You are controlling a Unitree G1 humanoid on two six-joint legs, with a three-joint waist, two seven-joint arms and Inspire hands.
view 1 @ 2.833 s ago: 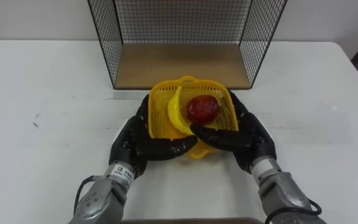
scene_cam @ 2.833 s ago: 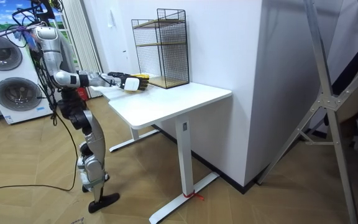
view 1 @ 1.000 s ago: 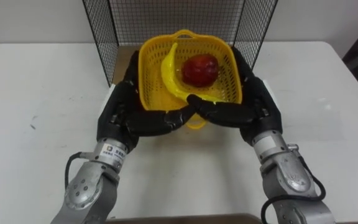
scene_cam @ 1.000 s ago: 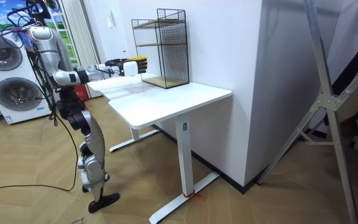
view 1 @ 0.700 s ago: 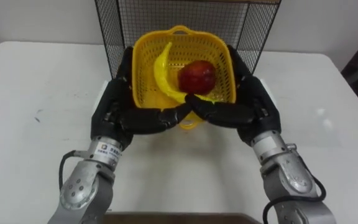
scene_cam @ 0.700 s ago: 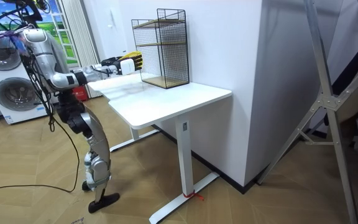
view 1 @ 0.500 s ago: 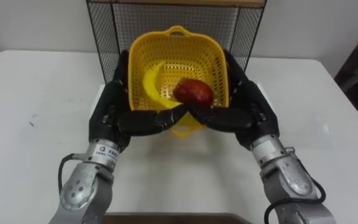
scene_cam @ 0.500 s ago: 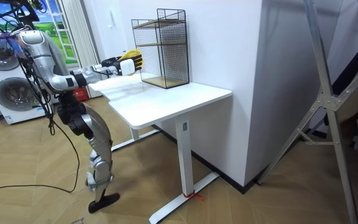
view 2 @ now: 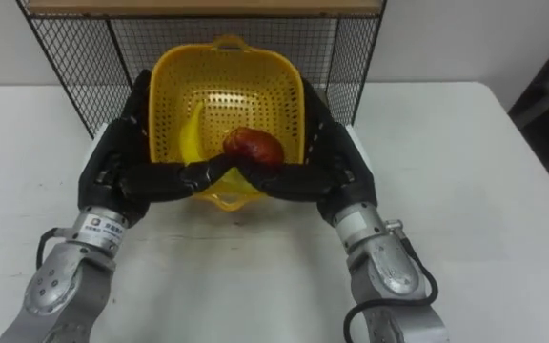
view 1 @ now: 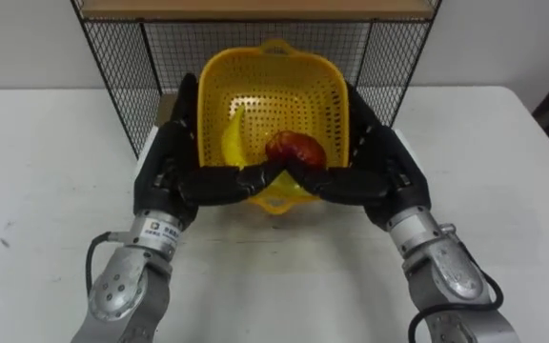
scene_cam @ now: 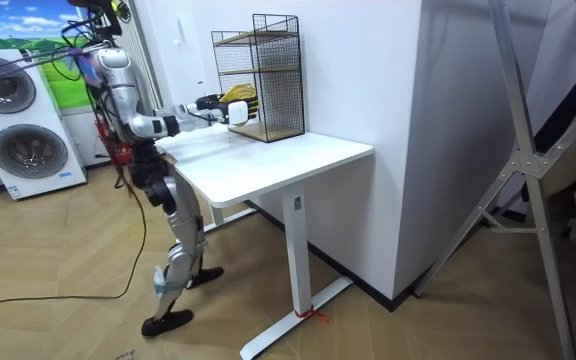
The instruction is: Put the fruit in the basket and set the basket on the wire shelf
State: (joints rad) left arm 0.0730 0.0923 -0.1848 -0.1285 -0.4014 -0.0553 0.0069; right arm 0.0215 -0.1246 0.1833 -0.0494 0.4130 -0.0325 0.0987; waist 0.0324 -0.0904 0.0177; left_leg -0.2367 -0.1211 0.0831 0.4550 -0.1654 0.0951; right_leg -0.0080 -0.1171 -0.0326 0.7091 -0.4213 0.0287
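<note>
Fruit's in; step in hand is shelving. Left hand (view 1: 170,176) & right hand (view 1: 384,176) clamp the yellow basket (view 1: 274,86) betw. them, fingers up its sides, thumbs curled over the near rim. Banana (view 1: 230,141) & red fruit (view 1: 295,150) lie just beyond the thumbs. Basket's prob. airborne at the wire shelf (view 1: 112,57) mouth. Next: push fwd, lower level, release.

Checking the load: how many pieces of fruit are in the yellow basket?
2. A banana lies left inside the basket; a red fruit sits beside it, to its right. The left hand and right hand cover the front rim, possibly hiding more.
</note>
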